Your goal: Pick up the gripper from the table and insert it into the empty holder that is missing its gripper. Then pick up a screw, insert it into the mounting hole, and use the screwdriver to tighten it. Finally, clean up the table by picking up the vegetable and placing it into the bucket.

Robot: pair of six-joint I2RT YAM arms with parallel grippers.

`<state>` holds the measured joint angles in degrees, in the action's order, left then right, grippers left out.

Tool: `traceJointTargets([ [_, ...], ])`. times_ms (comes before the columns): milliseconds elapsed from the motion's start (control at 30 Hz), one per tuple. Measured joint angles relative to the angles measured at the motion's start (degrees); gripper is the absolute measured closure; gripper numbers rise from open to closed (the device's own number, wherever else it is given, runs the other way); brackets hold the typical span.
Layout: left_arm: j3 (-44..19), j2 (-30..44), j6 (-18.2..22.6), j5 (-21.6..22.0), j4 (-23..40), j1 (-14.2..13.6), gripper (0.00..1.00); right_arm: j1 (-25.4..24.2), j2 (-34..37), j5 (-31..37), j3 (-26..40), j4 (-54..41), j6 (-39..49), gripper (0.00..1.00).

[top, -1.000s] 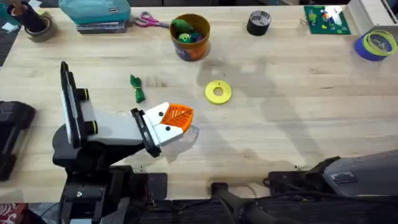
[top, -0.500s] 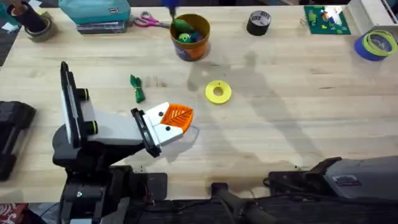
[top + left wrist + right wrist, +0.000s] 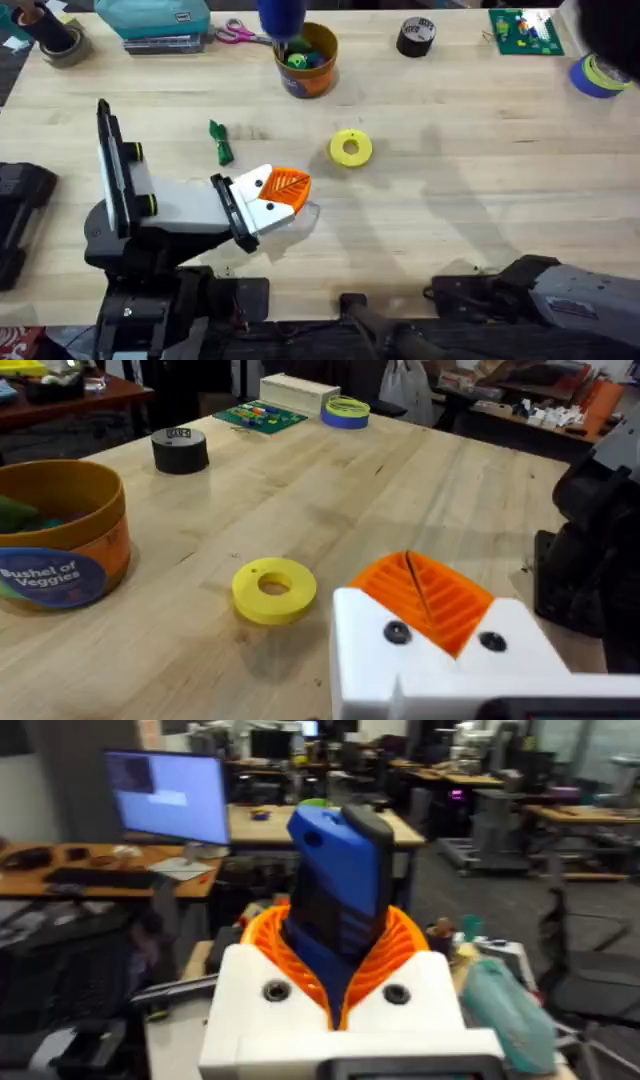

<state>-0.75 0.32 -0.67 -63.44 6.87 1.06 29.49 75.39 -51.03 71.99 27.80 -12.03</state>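
My left gripper (image 3: 290, 190) rests low on the table, its white fingers and orange ribbed pads pressed together with nothing between them; it also shows as left gripper (image 3: 415, 590). The green vegetable (image 3: 220, 142) lies just beyond it, to the left. The orange-brown bucket (image 3: 307, 62) stands at the back centre with toys inside, also seen as bucket (image 3: 60, 535). My right gripper (image 3: 340, 955) is shut on the blue screwdriver (image 3: 340, 870), raised high; the screwdriver (image 3: 280, 15) blurs above the bucket. The loose gripper, empty holder and screw are out of view.
A yellow disc (image 3: 350, 148) lies mid-table, right of the vegetable. Along the back edge sit a black tape roll (image 3: 416, 36), scissors (image 3: 235, 33), a teal case (image 3: 155, 20), a green board (image 3: 525, 30) and a blue tape roll (image 3: 600, 72).
The blue screwdriver has come further into the overhead view above the bucket and looks larger. A dark blur has appeared at the upper right. The left arm has not moved.
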Motion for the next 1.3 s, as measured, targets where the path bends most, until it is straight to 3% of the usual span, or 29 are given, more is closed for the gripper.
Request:
traceJointTargets([
  [167,0.0,0.0,0.0,0.0,0.0,0.0,0.993,1.46,0.54,-4.17,-3.17,3.03,-0.65,0.979],
  [567,0.0,-0.01,0.0,0.0,0.0,0.0,0.993,8.07,0.86,-8.5,-3.39,3.55,2.07,0.979],
  [1300,0.0,0.0,0.01,0.0,0.0,0.0,0.993,10.41,0.88,-8.89,-3.39,3.55,4.85,0.979],
])
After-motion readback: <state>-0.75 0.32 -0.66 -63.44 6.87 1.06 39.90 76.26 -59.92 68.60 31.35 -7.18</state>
